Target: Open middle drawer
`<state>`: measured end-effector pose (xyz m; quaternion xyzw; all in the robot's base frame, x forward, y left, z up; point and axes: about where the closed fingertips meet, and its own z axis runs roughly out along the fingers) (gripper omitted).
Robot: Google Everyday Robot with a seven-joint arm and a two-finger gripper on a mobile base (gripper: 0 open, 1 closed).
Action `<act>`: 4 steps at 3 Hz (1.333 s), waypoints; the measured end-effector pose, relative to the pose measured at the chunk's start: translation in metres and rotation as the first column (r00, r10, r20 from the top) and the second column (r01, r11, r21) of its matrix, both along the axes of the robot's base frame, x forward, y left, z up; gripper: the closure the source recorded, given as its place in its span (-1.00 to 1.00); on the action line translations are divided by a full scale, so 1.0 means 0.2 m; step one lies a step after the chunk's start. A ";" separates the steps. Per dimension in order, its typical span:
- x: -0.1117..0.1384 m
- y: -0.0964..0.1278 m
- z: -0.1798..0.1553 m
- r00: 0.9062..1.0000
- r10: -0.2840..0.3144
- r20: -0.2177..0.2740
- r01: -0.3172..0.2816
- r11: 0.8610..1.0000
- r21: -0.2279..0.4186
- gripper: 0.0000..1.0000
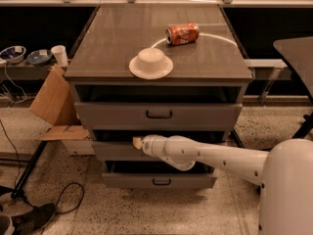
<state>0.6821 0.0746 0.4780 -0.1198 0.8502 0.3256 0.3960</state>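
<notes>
The grey cabinet has three drawers. The middle drawer shows its flat grey front, with a dark gap above it. Its black loop handle is hidden behind my arm. My gripper is at the top edge of the middle drawer's front, near its centre. The white arm reaches in from the lower right and lies across the right half of that front.
The top drawer and bottom drawer each show a black handle. A white bowl and a red can lie on the cabinet top. Cardboard leans at the left. Cables and a shoe lie on the floor.
</notes>
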 end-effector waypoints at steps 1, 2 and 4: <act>0.01 0.05 0.00 1.000 -0.006 -0.002 0.006 1.000 0.001 1.00; 0.06 0.15 0.00 0.999 -0.045 -0.004 0.045 0.999 0.003 1.00; 0.08 0.21 -0.05 1.000 -0.022 -0.017 0.022 1.000 -0.020 1.00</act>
